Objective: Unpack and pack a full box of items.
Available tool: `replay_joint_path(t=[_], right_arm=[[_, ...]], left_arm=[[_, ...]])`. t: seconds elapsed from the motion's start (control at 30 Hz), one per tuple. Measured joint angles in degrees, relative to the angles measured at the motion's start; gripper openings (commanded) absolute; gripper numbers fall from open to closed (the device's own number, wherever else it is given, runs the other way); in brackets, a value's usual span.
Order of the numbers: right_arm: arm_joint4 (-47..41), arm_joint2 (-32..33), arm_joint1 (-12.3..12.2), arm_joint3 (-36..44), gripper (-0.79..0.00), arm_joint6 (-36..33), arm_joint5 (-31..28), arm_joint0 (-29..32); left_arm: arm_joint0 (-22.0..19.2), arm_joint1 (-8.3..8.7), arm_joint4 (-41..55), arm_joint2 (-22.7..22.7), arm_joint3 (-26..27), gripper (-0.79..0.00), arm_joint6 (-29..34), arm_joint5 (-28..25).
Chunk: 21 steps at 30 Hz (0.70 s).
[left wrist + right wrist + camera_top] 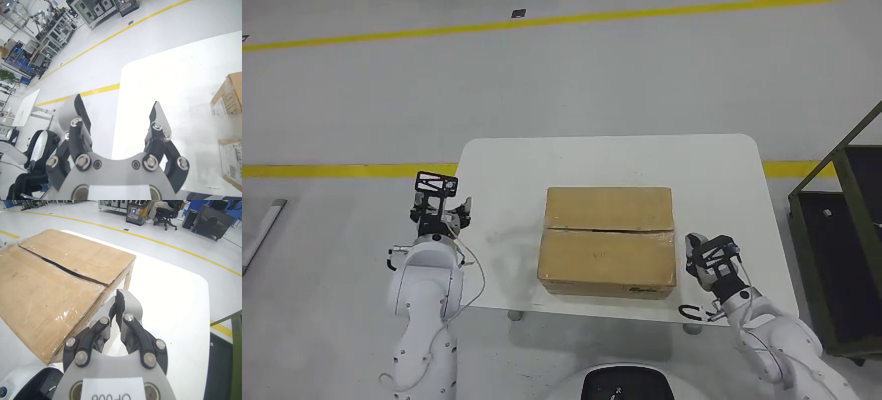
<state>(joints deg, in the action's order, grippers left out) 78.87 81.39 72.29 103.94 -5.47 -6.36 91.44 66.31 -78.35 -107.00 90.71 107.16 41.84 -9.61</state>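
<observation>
A brown cardboard box (609, 241) stands in the middle of the white table (722, 165), its two top flaps folded down with a narrow seam between them. The box (56, 275) lies just beside my right gripper (118, 302), which is shut with nothing in it, near the table's front right part (710, 253). My left gripper (117, 111) hangs open and empty over the table's left edge (437, 200), well apart from the box (228, 106).
A dark green metal frame (842, 240) stands on the floor right of the table. A yellow floor line (342, 170) runs behind the table's left side. Another white table (24, 111) stands farther off to the left.
</observation>
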Motion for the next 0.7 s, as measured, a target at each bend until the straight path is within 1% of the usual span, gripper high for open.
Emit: replay_joint_path(t=[0.1,0.17,0.3,0.4,0.5,0.53,0.63,0.7], right_arm=[[-0.81,0.54,0.0,0.09,-0.785,0.25,0.36,0.16],[-1.28,1.2,-0.04,0.64,-0.785,0.6,0.71,0.49],[-2.36,3.27,-0.16,2.27,-0.785,1.66,1.69,2.08],[-2.91,5.21,-0.28,3.72,-0.785,2.48,2.45,4.0],[-3.05,7.12,-0.42,4.94,-0.785,3.27,2.84,6.08],[-3.19,7.8,-0.46,5.35,-0.785,3.5,2.9,6.95],[-3.42,9.38,-0.56,5.97,-0.785,4.18,2.94,9.02],[-3.65,10.19,-0.6,6.16,-0.785,4.58,2.96,10.13]], left_arm=[[0.53,0.07,0.51,0.44,0.55,0.0,0.02,0.13],[1.05,0.06,1.86,-0.07,1.55,0.0,-0.43,-0.81],[2.16,-0.13,4.84,-3.72,4.13,0.0,-1.14,-4.01],[2.92,-0.59,7.9,-9.31,6.05,0.0,-1.27,-5.9],[3.14,-1.2,9.99,-16.8,6.85,0.0,-1.65,-7.5],[2.84,-1.43,9.95,-19.88,6.59,0.0,-1.87,-8.13],[1.13,-1.96,8.21,-26.56,4.22,0.0,-2.65,-9.53],[-0.47,-2.3,7.51,-29.65,2.33,0.0,-3.12,-10.23]])
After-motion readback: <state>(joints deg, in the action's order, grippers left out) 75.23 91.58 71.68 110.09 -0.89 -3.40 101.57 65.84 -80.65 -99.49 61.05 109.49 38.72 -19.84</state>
